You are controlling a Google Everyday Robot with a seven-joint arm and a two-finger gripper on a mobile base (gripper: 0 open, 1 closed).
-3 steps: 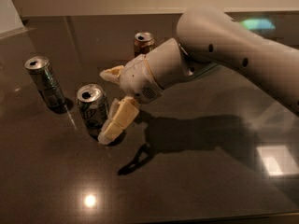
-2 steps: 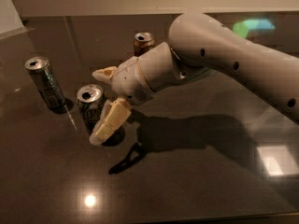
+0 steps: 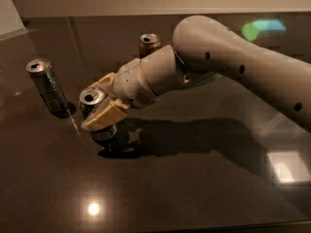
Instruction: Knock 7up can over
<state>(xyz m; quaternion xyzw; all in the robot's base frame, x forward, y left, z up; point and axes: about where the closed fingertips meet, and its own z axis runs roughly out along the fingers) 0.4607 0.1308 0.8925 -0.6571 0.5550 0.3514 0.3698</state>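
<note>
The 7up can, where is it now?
In the camera view the 7up can sits left of centre on the table, between the open fingers of the hand, with the grey can to its left and the brown can behind.

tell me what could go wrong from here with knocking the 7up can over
The gripper sits right at the standing 7up can; a low push may just slide it across the glossy table instead of tipping it. If it falls leftward, it could roll into the grey can standing nearby.
</note>
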